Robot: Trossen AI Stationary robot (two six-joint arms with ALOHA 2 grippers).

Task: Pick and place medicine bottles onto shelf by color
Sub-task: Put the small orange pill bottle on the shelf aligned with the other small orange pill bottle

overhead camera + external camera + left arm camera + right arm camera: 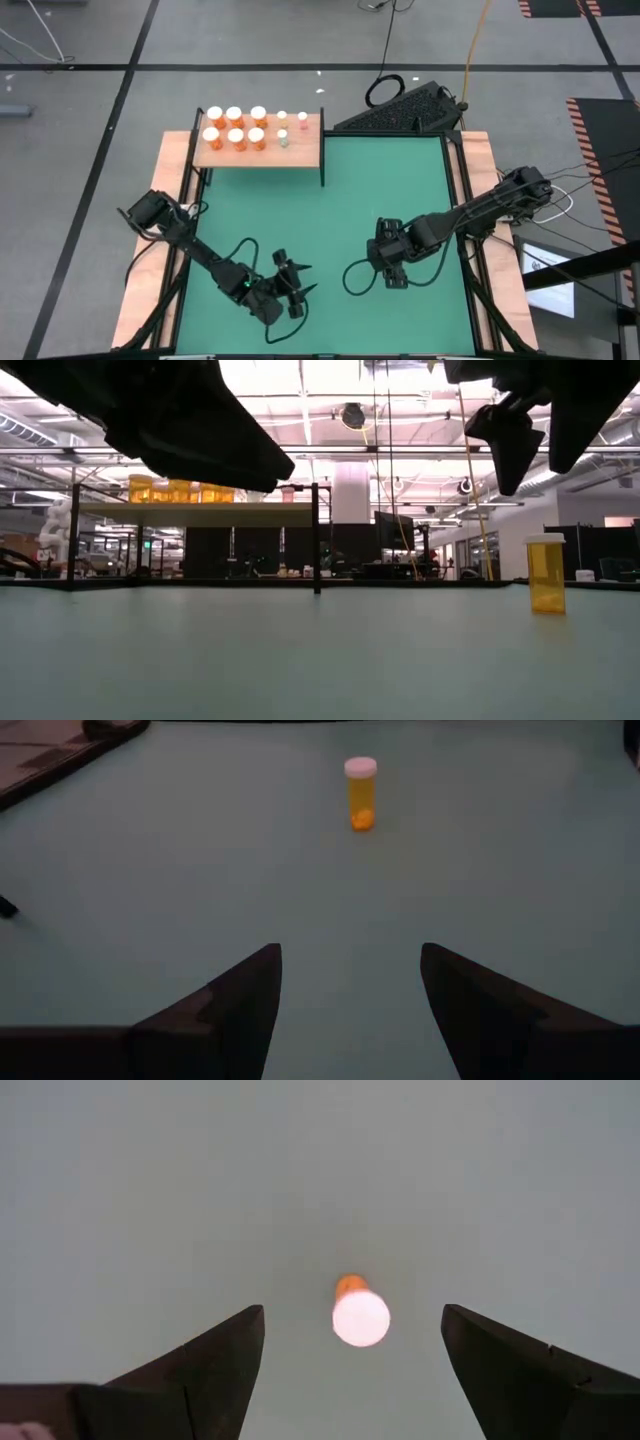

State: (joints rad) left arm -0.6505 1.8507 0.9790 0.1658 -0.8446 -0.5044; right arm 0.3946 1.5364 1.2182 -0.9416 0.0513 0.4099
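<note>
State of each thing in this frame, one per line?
Mat bottle: upright, capped, alone on the green mat, not held.
Shelf: holds six orange bottles and three small bottles, all upright.
Left end effector: open, empty, facing the mat bottle.
Right end effector: open, above the mat bottle.

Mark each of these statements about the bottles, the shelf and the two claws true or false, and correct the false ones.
1. An orange bottle stands upright on the green mat. True.
2. The right claw grips it. False: its fingers are open and above the bottle, not touching it.
3. The shelf holds several white-capped bottles. True.
4. The left claw holds a bottle. False: it is open and empty.
5. The shelf lies on its side. False: it stands upright.
</note>
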